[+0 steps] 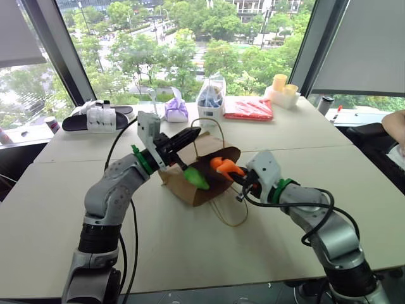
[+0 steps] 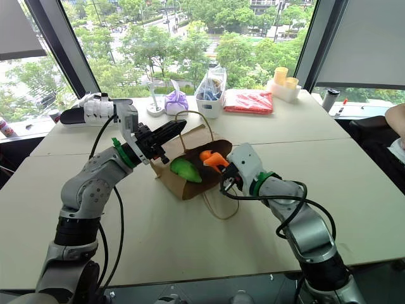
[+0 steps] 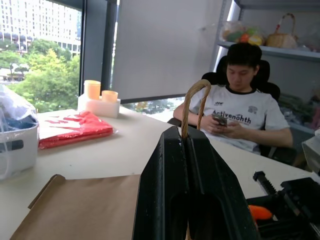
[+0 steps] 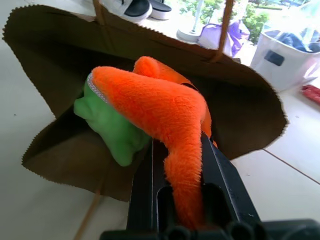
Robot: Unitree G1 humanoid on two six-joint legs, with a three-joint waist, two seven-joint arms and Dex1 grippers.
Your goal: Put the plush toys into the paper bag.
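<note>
Orange plush (image 4: 165,107) is what you have in the right gripper (image 4: 175,165): the two black fingers are pinched on a limb or ear of the toy, and the fur bulges out past the pads. It looks light and squashy, so it should compress rather than resist. A hold on a thin limb lets the body flop and swing, so judge your clearance from the body, not from the fingertips. A grip nearer the bulk would steer it better.

Your right arm reaches in from the right with the forearm low over the table (image 1: 190,253), gripper pointing roughly level toward the mouth of the bag (image 1: 199,174). The orange toy sits right at that opening, partly inside. The green toy (image 4: 112,130) already lies inside the mouth, close to the orange one, soft and rounded.

The bag lies on its side, mouth toward the robot. Kraft paper is thin and will crease or slide if you push against it; the lower lip rests flat on the table.

Your left gripper (image 1: 183,140) is closed tight on a string handle (image 3: 192,102) and holds it up, arm bent, fingers angled up and toward the middle. That lift appears to keep the upper lip raised. The string is thin and could slip, so keep it steady.
</note>
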